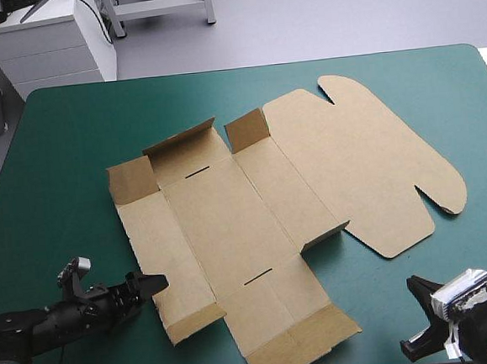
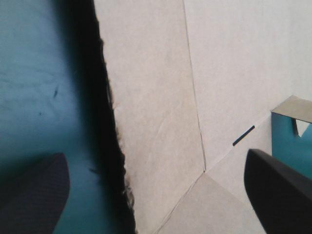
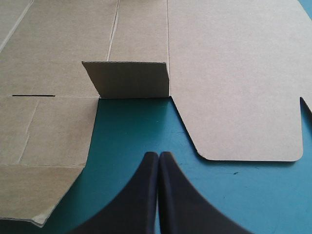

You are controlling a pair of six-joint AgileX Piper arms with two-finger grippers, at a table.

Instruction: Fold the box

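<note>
The brown box (image 1: 230, 225) lies as a flat cut sheet in the middle of the table. Its big lid panel (image 1: 360, 156) is flat toward the right. Short flaps stand raised on the far side (image 1: 181, 140) and at the lid's near corner (image 1: 324, 235). My left gripper (image 1: 150, 284) is open, low over the cover, at the sheet's near left edge. That edge of the box (image 2: 161, 122) runs between the left gripper (image 2: 153, 155) fingers, lifted slightly with a shadow under it. My right gripper (image 3: 158, 155) is shut and holds nothing. Beyond it stands the raised flap (image 3: 129, 80).
Bare teal-green cover (image 1: 66, 179) stretches left of the sheet and also lies between the right gripper (image 1: 418, 311) and the lid's rounded edge (image 3: 248, 158). The table's near edge runs close behind both grippers.
</note>
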